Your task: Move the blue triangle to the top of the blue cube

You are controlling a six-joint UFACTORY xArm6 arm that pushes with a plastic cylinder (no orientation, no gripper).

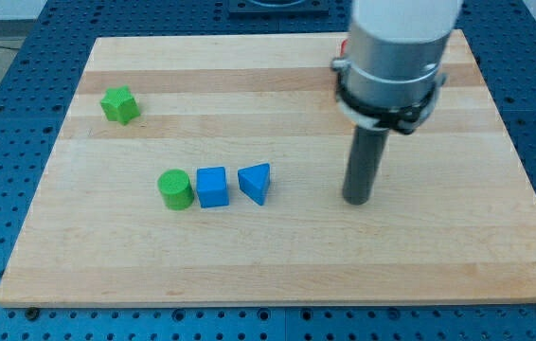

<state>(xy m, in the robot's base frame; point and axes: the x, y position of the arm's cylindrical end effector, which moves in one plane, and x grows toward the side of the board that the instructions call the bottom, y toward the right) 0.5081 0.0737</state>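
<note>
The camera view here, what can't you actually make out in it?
- Upper arm: cut off by the view's top edge above the grey housing.
- A red thing at the view's top: mostly hidden behind that housing, shape unclear.
- Board behind the housing and rod: covered.
- My tip, right of the blue triangle and apart from it: contact with the board too fine to tell.

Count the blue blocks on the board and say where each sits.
2. The blue cube is mid-board, beside the green cylinder; the blue triangle is just to its right. The arm may hide others.
</note>
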